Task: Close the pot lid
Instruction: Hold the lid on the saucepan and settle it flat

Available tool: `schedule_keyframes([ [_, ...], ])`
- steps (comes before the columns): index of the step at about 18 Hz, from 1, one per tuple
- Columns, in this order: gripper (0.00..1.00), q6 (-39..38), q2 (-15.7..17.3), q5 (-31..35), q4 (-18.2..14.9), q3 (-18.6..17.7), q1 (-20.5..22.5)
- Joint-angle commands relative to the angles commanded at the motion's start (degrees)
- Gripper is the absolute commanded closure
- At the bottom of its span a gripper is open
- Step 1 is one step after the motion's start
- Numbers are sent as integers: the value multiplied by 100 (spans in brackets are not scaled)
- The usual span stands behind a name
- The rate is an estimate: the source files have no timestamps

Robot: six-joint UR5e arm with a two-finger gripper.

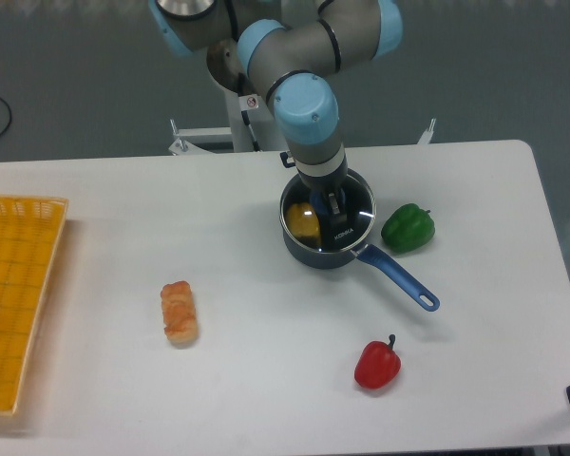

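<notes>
The dark navy pot (315, 255) stands right of the table's centre, its long blue handle (404, 282) pointing to the front right. The glass lid (361, 211) with its thin metal rim lies level over the pot's mouth, at or just above the rim; I cannot tell if it rests on it. My gripper (329, 207) comes straight down onto the lid's centre and is shut on the blue knob, which it mostly hides. A yellow object (303, 221) shows through the glass inside the pot.
A green pepper (408, 228) sits just right of the pot, close to the handle. A red pepper (377, 365) lies in front. A bread roll (180, 312) lies left of centre. A yellow basket (14, 294) is at the left edge.
</notes>
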Motion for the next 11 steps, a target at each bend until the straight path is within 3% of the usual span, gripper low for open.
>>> schedule_keyframes([
  [11, 50, 9, -9, 17, 0, -18, -35],
])
